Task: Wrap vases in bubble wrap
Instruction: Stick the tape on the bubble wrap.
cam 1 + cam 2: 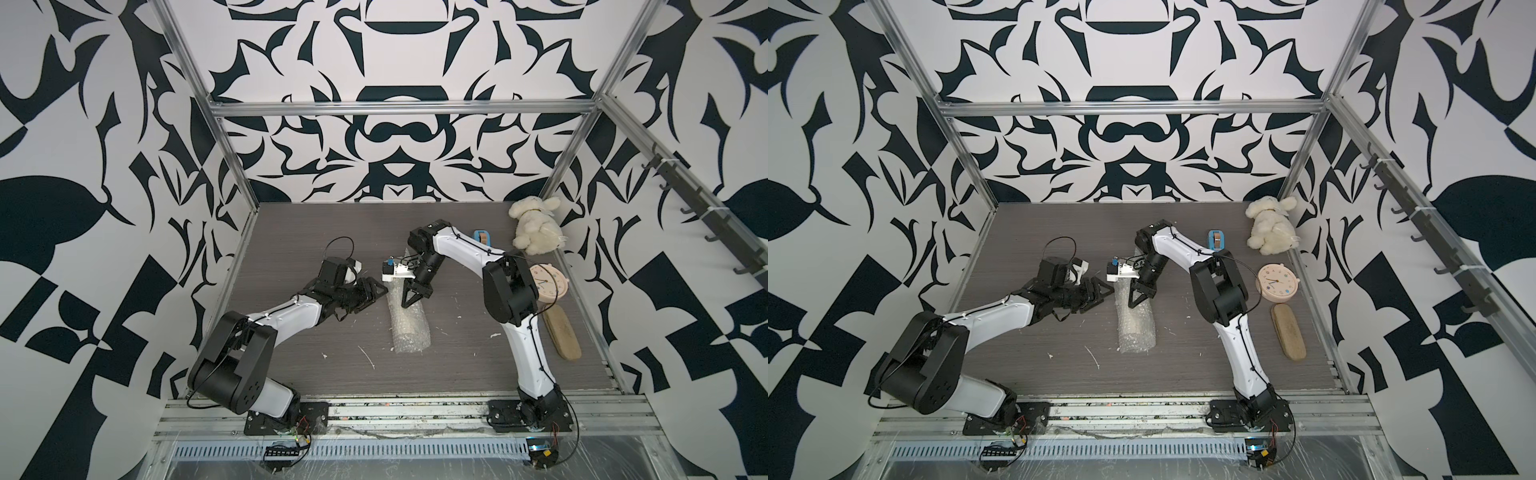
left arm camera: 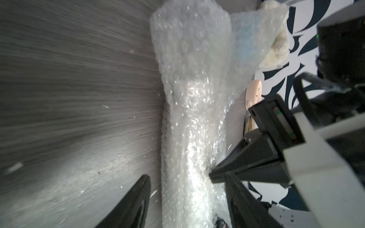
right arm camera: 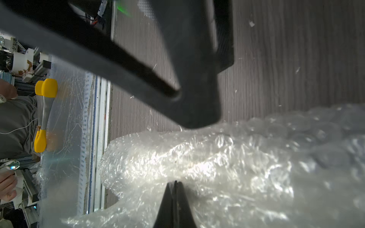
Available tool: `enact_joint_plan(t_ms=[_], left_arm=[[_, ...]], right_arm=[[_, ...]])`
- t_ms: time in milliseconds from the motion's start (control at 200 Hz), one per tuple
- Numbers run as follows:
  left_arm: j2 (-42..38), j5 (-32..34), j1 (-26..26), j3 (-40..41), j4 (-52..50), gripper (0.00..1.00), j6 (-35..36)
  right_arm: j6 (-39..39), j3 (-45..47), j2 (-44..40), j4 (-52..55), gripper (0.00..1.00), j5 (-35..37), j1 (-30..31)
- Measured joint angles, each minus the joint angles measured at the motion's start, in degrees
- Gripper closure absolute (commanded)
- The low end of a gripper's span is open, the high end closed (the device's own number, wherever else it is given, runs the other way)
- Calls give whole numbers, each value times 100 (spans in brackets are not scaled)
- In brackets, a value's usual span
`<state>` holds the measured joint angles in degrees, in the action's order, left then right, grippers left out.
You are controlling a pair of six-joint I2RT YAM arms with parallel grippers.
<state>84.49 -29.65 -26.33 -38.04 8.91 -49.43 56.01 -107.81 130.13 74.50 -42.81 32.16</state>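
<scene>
Inspector: Surface and surroundings?

Technician: The table [image 1: 299, 232] was a grey wood-grain board littered with small white scraps [image 1: 368, 357]. Black-and-white patterned walls [image 1: 83, 124] and an aluminium frame [image 1: 399, 109] enclosed it. A hook rail [image 1: 685, 199] ran along one side wall.

Inspector: Enclosures and contents?

Technician: The bubble wrap [image 1: 409, 324] lay near the table's middle as a rolled tube, its long axis running front to back. The vase [image 2: 194, 110] lay inside it and showed only as a pale core through the plastic. A plush toy [image 1: 536, 226], a blue tape dispenser [image 1: 482, 237], a pink clock [image 1: 548, 282] and a tan oblong pad [image 1: 561, 334] lay along the right side, apart from the tube.

Inspector: End effectors?

Technician: The left gripper [image 1: 376, 293] stood just beside the tube with its jaws well apart and clamped nothing. The right gripper [image 1: 409, 299] had its jaws closed together, with the tip set against the tube's upper side. Whether any film was pinched could not be told.

Inspector: Differences between views?

Technician: Both top views showed the whole table and the side objects. The left wrist view alone showed a loose flap [image 2: 254, 33] at one end of the tube, and the tube between the left fingers [image 2: 134, 203]. The right wrist view alone showed a person's hand [image 3: 7, 189] and yellow-capped handles [image 3: 43, 116] beyond the table's front edge.
</scene>
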Motion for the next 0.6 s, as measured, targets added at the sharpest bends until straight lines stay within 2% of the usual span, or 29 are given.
enact_joint_plan(t_ms=[240,445,600], left_arm=[[28,-48,-363,94,289,30,249],[686,225,-590,-31,400,31,345],[839,387,-588,-74,393,32,428]], right_arm=[[-44,0,0,4,100,0,-7],[-61,0,0,17,100,0,-13],[-74,0,0,22,100,-4,-22]])
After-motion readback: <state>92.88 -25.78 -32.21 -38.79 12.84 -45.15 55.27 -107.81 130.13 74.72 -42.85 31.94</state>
